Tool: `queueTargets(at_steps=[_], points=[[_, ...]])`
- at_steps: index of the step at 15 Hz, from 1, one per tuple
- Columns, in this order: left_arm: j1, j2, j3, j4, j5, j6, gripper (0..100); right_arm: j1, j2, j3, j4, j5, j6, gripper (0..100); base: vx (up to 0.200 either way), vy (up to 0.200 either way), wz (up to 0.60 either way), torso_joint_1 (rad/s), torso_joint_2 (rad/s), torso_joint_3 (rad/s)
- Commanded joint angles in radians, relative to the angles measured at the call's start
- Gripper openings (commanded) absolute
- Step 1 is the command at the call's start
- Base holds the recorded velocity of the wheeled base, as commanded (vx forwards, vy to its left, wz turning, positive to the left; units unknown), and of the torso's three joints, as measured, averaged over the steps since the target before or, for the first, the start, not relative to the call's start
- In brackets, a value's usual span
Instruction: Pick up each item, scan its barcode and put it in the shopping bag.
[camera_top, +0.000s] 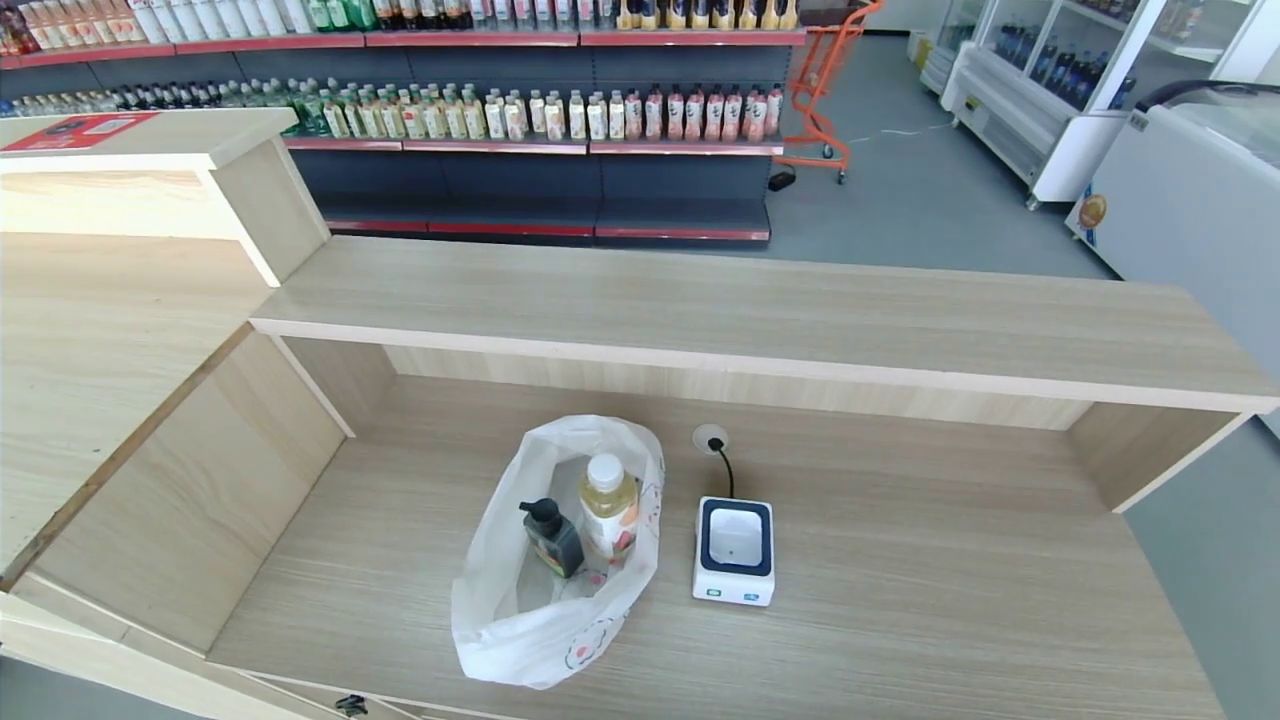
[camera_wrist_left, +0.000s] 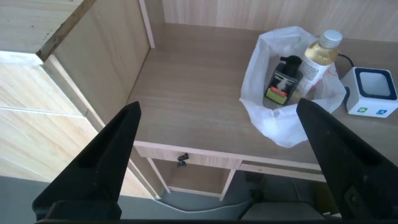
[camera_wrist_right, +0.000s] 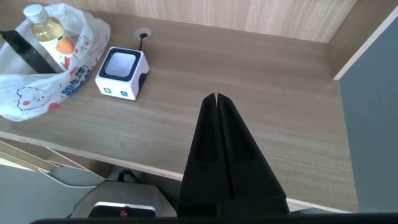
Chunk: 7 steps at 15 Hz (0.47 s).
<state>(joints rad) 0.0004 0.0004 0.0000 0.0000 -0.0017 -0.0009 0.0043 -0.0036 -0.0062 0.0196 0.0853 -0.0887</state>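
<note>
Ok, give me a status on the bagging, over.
Left pincer open, empty; right pincer shut, empty. Bottle and pump bottle in bag. Scanner close beside bag.

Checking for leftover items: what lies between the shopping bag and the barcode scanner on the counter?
Nothing: in the head view only a narrow strip of bare counter separates the shopping bag from the scanner.
</note>
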Motion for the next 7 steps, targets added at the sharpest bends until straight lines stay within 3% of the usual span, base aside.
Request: queueTargets(at_steps=[1, 7], points=[[0.000, 0.000, 0.000, 0.000, 0.000, -0.001, 100, 0.000, 0.004, 0.000, 0.000, 0.001, 0.000, 0, 0.000, 0.000, 0.00, 0.000, 0.00, 0.000], [0.000, 0.001, 0.000, 0.000, 0.000, -0.001, 100, 0.000, 0.004, 0.000, 0.000, 0.001, -0.005, 0, 0.000, 0.000, 0.00, 0.000, 0.00, 0.000]])
